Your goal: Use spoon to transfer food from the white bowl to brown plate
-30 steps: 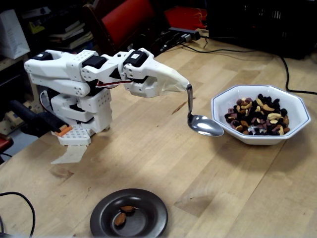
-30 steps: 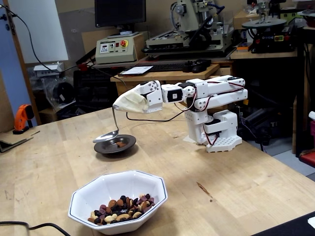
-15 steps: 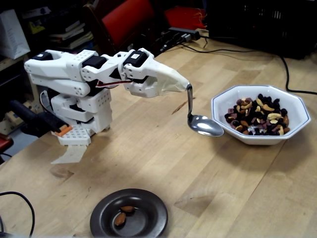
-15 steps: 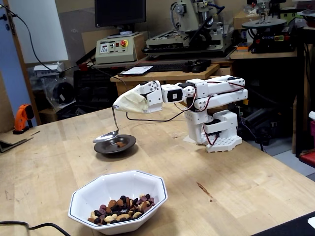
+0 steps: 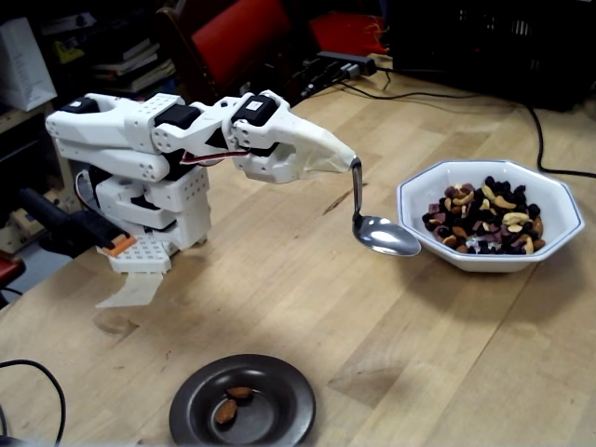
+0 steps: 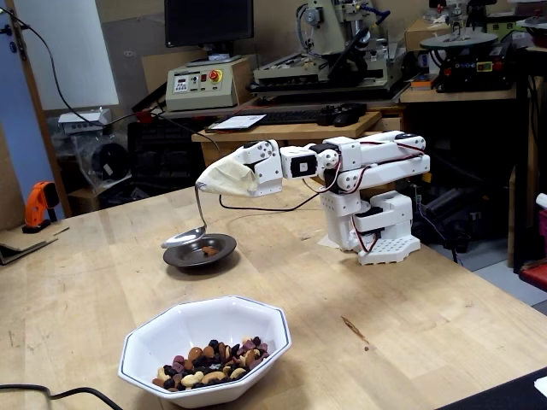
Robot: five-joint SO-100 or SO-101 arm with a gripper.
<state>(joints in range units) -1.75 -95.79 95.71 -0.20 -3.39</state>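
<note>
Gripper: the white gripper (image 5: 346, 156) is reaching out level from the arm in both fixed views; its tip is wrapped in a pale covering, the jaws are shut, and the spoon's handle is sitting fast in the tip.
Spoon: one spoon (image 5: 386, 236) is hanging handle-up from the gripper, its oval bowl lying nearly level above the table and looking empty.
View difference, spoon: in a fixed view the spoon is floating just beside the white bowl's near-left rim, well apart from the brown plate; in the other (image 6: 185, 238) it is lining up over the plate's left rim, which is only overlap along that sightline.
White bowl: one white bowl (image 5: 561, 244) is sitting on the wooden table (image 5: 307, 307) at the right of a fixed view; in the other it (image 6: 192, 316) is standing nearest the camera.
Food: the food (image 5: 484, 217) is lying piled in the white bowl, too many pieces to count; two almonds (image 5: 231, 402) are resting in the brown plate's sunken centre.
Brown plate: one brown plate (image 5: 279, 380) is sitting at the bottom edge of a fixed view, partly cut off; the other view shows it (image 6: 220, 253) whole.
Open room: bare tabletop is stretching between bowl and plate.
Edges: a black cable (image 5: 537, 130) is trailing behind the bowl.
</note>
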